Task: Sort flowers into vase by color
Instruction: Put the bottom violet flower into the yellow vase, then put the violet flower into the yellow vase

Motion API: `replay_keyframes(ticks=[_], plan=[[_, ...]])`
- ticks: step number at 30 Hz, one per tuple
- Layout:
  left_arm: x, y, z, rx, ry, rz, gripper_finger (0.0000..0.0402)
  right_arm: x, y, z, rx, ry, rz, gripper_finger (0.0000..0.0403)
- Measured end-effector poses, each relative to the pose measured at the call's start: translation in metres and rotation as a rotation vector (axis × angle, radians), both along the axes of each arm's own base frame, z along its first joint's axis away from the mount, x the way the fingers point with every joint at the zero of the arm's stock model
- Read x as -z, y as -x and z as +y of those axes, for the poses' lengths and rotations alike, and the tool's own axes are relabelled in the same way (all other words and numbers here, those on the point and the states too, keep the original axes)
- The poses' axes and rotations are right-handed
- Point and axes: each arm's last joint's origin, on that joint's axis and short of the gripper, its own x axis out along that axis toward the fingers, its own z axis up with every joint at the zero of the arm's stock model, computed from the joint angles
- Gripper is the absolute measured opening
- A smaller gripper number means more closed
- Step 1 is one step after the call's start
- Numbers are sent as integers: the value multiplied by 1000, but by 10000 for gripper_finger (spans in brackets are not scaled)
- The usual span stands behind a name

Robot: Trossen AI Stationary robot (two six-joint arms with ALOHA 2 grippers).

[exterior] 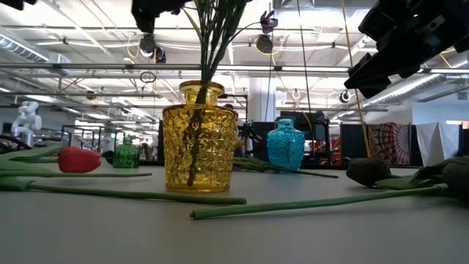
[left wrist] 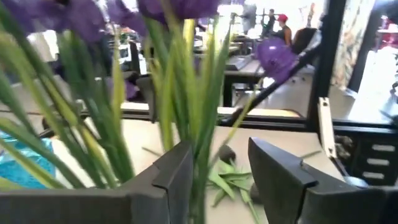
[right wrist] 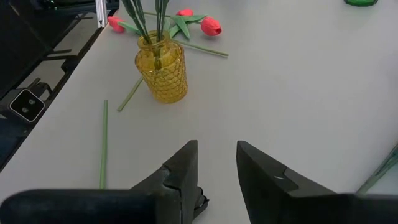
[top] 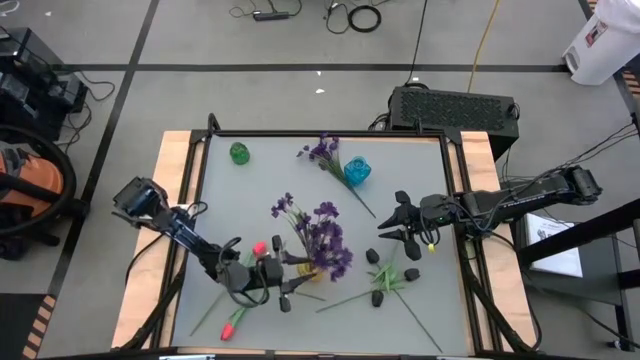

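A yellow glass vase (exterior: 199, 139) stands near the table's front middle, with purple flowers (top: 325, 238) in it on green stems (left wrist: 199, 124). My left gripper (left wrist: 221, 174) is level at stem height above the vase's mouth. It is open, and the stems rise between its fingers, close to one of them. Red tulips (right wrist: 211, 26) (top: 237, 320) lie on the table beside the vase. Black-headed blooms (top: 380, 272) lie to its right. My right gripper (right wrist: 214, 168) hovers open over the table's right part with nothing between its fingers. My left gripper comes level at the purple flowers' stems (left wrist: 198, 180), from the table's left. The stems stand upright in the vase between the open fingers. One stem runs right along one finger's (left wrist: 177, 177) inner side. I cannot tell whether it touches.
A green vase (top: 240, 153) stands at the far left. At the far middle is a blue vase (top: 357, 171), with a purple spray (top: 322, 151) lying beside it. Loose green stems (exterior: 293, 205) lie in front of the yellow vase. The table's raised frame (top: 190, 200) borders its left side.
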Motion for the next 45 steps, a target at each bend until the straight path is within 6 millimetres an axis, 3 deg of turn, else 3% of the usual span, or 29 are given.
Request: replay_keyframes(ticks=[9,17,26,33,41,45], plan=[[-16,23,-19,18,-97,-2,164,0,0,0,11,-21,3,102],[-40,58,-22,-176,-217,76,164,-1,-1,-2,117,-71,-2,102],[-69,84,1,-481,-251,126,164,-1,-1,-9,278,-84,-14,102],[-92,104,26,-569,-258,139,164,3,-5,-16,352,-139,14,102],[-109,129,61,-596,-187,108,164,6,-42,-24,407,-115,125,102],[-105,135,68,-566,-157,91,164,10,-66,-32,468,-98,177,102]])
